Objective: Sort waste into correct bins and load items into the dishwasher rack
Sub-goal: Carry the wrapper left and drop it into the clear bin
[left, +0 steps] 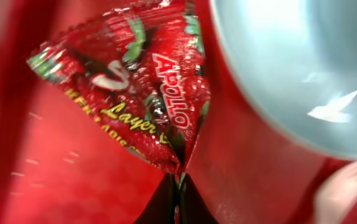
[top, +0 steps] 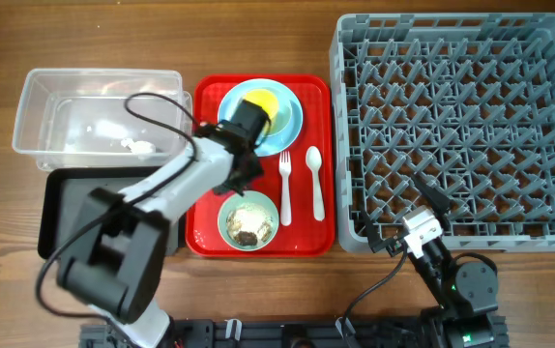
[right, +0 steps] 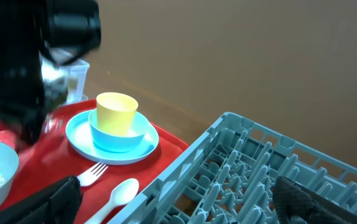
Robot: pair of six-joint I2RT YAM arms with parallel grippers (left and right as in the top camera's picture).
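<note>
Robot test lab, wood table (top: pixel 258 39), cabled left arm (top: pixel 176 179) & right arm (top: pixel 442 263), dish rack (top: pixel 452 21), red tray (top: pixel 297 237)

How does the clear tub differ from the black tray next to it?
The clear tub is see-through with tall walls; the black tray is opaque and shallow. The clear tub holds white scraps; the black tray is partly hidden under the left arm. Both are rectangular, left of the red tray.
</note>
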